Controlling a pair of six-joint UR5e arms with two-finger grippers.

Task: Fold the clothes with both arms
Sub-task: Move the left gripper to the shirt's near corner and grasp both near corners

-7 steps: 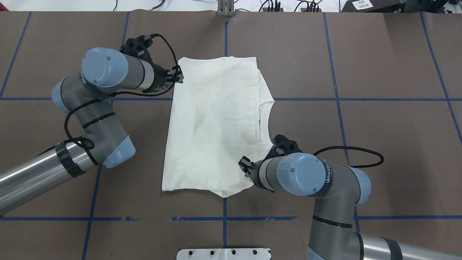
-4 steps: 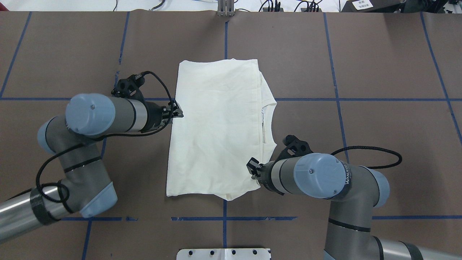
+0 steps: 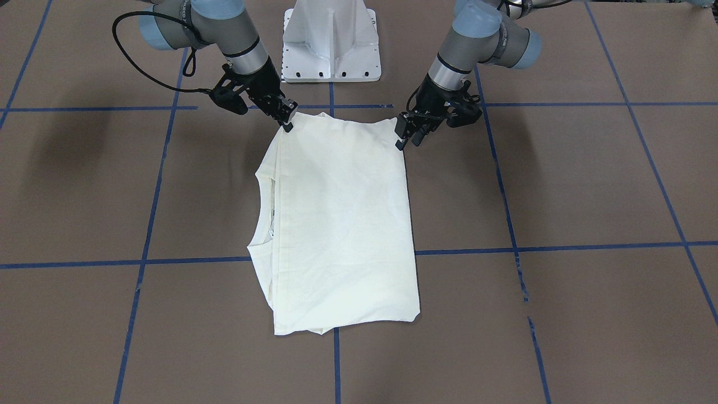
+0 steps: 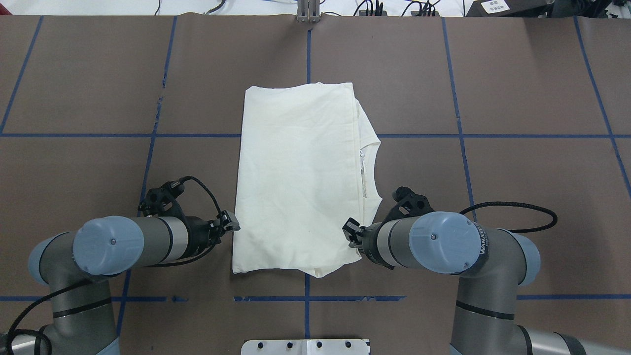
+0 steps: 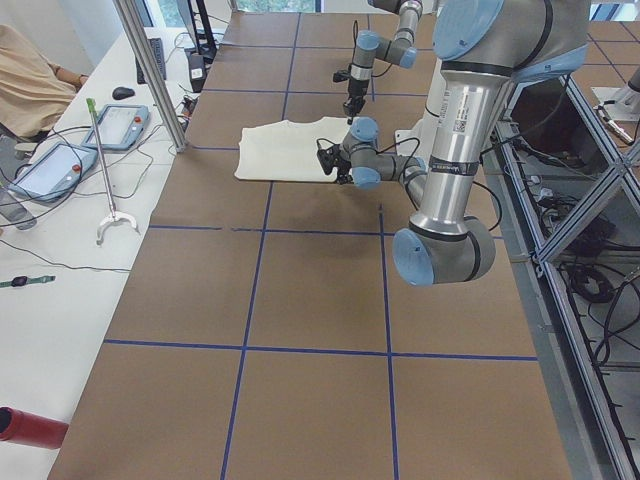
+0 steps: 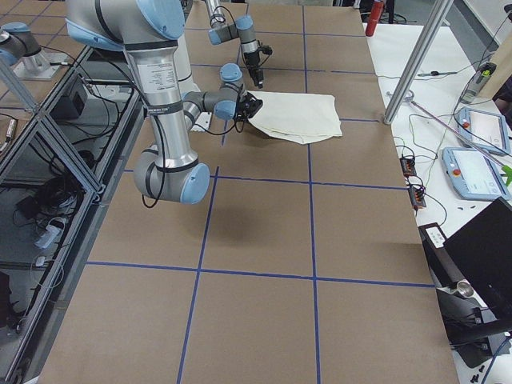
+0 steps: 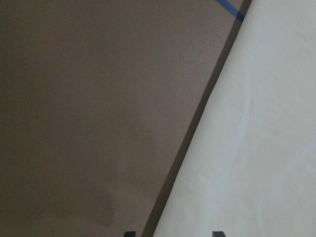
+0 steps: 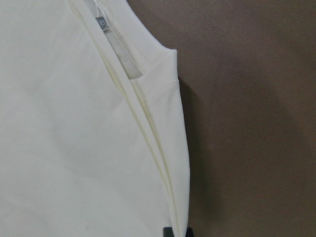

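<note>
1. Black right fingers [image 4: 350, 231] are pinched almost together on the cream T-shirt [image 4: 296, 177]. They grip its layered side edge at the corner nearest the robot, just past the shoulder beside the neck opening [image 4: 367, 167].
2. Black left fingers [image 4: 232, 227] stand parted at the opposite side of the same near end. In the left wrist view the two tips sit well apart, one over bare tabletop [image 4: 517, 98] and one over cloth. They straddle the garment's straight edge with nothing clamped between them.
3. The right arm [image 4: 434, 241] comes in from the robot's right with its gripper pointing steeply down at the cloth. A black cable [image 4: 522, 217] loops out behind it.
4. The left arm [image 4: 148, 241] mirrors that pose from the other side, also pointing steeply down.
5. The T-shirt lies folded into a long rectangle, plain side up, at the middle of the brown tabletop. Its length runs away from the robot and its neck opening faces the robot's right. A small grey label [image 8: 100, 22] shows inside the collar in the right wrist view.
6. Blue tape lines [image 4: 493, 135] mark the tabletop in a grid, and one disappears under the cloth. The white pedestal base [image 3: 331, 39] stands at the robot's edge between the two arms.
</note>
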